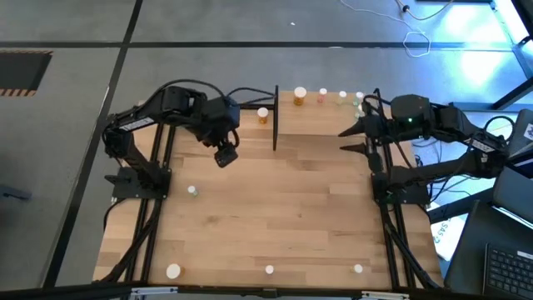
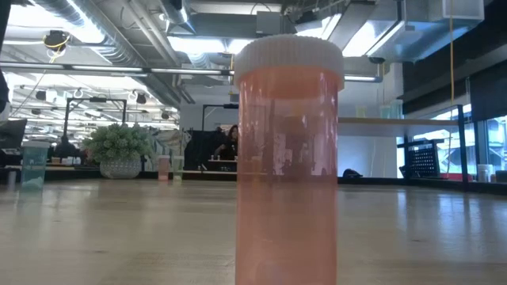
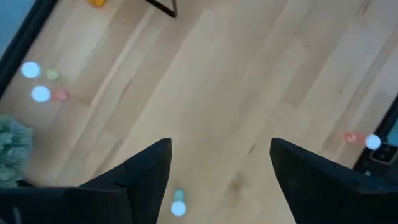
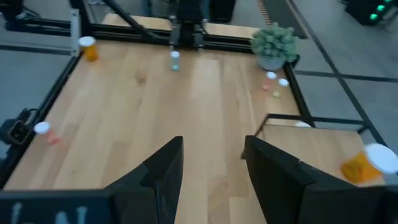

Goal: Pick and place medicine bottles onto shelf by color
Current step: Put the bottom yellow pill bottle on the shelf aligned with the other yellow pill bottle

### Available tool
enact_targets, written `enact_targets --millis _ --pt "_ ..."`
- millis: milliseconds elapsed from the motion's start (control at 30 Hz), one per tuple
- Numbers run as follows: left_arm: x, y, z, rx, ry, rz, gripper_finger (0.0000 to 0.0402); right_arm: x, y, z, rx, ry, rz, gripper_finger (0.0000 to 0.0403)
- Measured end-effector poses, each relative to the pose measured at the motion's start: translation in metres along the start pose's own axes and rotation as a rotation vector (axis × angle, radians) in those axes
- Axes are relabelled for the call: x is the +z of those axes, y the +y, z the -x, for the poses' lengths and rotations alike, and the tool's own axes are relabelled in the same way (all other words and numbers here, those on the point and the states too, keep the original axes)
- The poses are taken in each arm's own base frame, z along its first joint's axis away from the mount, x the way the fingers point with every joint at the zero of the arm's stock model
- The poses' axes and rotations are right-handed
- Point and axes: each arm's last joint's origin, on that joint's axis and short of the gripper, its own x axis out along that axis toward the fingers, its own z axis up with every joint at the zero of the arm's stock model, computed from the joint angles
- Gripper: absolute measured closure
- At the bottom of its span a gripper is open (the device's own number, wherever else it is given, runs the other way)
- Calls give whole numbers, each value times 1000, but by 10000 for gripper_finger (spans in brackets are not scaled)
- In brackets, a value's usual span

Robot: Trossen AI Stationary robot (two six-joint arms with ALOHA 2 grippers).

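Left gripper (image 1: 225, 156): over the far-left part of the tabletop, fingers (image 3: 146, 177) spread wide, holding nothing.
Green bottle (image 3: 178, 204): on the wood, seen between and beyond the left fingers, well clear of them (same bottle at (image 1: 192, 191) from above).
Right gripper (image 1: 350, 140): at the far right, beside the shelf, fingers (image 4: 165, 174) parted, empty.
Shelf (image 1: 321, 117): light board at the far edge, black post (image 1: 276, 117) on its left side.
Bottles on shelf: orange bottle (image 1: 300, 97), then a pink one (image 1: 322, 96) and smaller ones farther right (colours hard to tell).
Orange bottle off shelf (image 1: 263, 115): just left of the post, on the tabletop.
Near-edge bottles: three, well apart (image 1: 173, 271), (image 1: 270, 269), (image 1: 358, 268).
Pink-red bottle (image 2: 289, 158): upright, filling the low view.
Plant ball (image 4: 273, 42): in a pot at a table corner, two small bottles (image 4: 273, 79) just beside it.
Obstruction: the post stands between the left gripper and the shelf.
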Motion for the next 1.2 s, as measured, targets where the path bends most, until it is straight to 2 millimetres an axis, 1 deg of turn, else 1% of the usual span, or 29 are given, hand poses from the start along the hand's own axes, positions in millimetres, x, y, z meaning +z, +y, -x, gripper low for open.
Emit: enact_targets --millis 233,333,533,633,767,900,1067,1200 --pt "-15 -16 13 -34 -26 4 133 2 14 -1 83 -11 15 228" --pt "-23 -23 19 -41 -39 -11 133 3 21 -1 124 -11 -9 228" --pt "-36 -42 21 -55 -42 -89 133 5 37 -6 210 15 -81 228" --pt "-43 -50 24 -75 -36 -128 133 5 48 -10 269 41 -83 228" --pt "-54 -61 27 -97 -32 -181 133 -1 65 -18 364 160 -78 228" --pt "-66 -73 31 -94 -53 -242 133 -4 86 -29 474 281 -136 228" --pt "-78 -83 36 -106 -64 -299 133 -7 112 -39 544 390 -179 228" --pt "-85 -89 39 -102 -82 -287 133 -12 136 -44 584 485 -201 228"
